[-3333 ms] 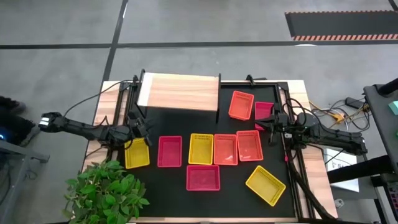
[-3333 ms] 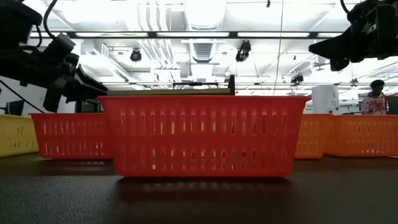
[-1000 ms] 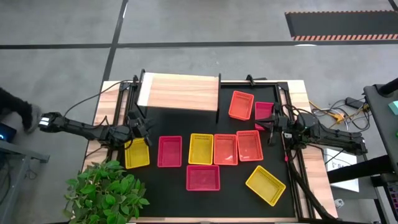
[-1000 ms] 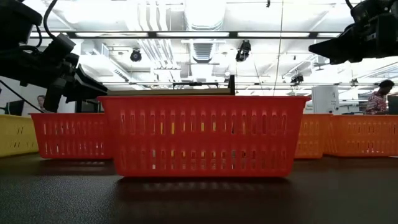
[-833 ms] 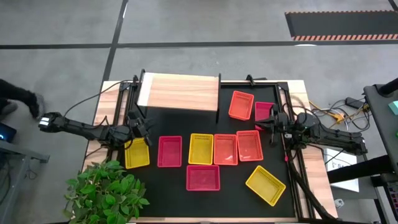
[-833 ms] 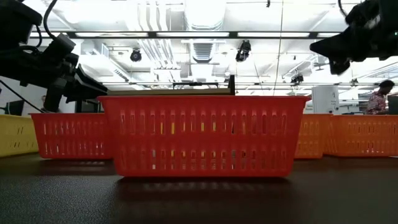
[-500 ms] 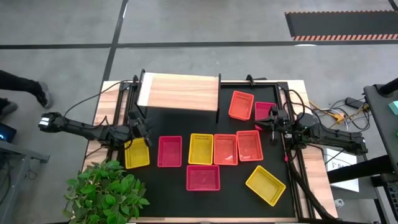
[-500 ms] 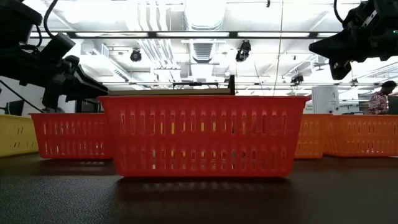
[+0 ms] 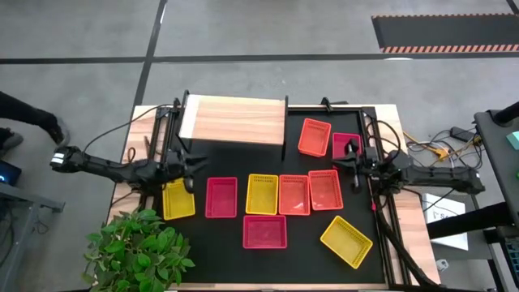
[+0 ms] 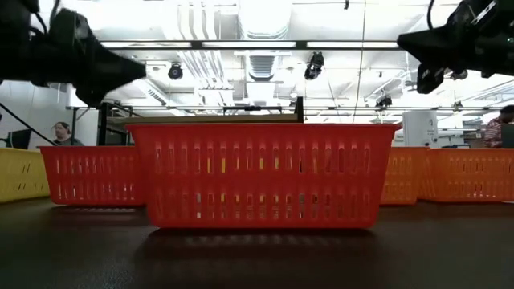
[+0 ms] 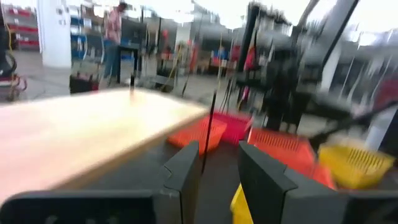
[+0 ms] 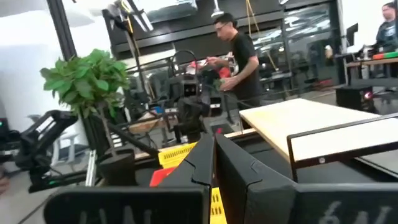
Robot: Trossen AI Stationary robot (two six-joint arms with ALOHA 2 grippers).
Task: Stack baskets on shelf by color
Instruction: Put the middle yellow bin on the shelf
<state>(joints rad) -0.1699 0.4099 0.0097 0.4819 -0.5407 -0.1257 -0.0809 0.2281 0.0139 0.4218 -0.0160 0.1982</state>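
Observation:
Several baskets lie open side up on the black mat (image 9: 324, 259): yellow (image 9: 178, 199), pink (image 9: 220, 197), yellow (image 9: 262, 194), orange (image 9: 293, 194) and red-orange (image 9: 325, 189) in a row. A pink one (image 9: 264, 231) and a yellow one (image 9: 346, 241) sit nearer. Orange (image 9: 314, 137) and pink (image 9: 345, 144) baskets sit farther back. The wooden shelf (image 9: 233, 120) stands at the far left with nothing on it. My left gripper (image 9: 196, 165) (image 11: 219, 149) hovers open above the yellow basket's far end. My right gripper (image 9: 340, 162) (image 12: 213, 140) hovers shut beside the pink basket at the back.
A potted plant (image 9: 138, 247) stands at the near left corner. Black frame rails run along the mat's left and right edges, and cables (image 9: 430, 150) lie off to the right. A person's legs (image 9: 28, 122) show on the floor at the left.
My left gripper has risen, tipped up from slanting down to level and rolled about its own axis, drawing a little toward the shelf. My right gripper has rolled and tipped its fingers up slightly. No basket has moved.

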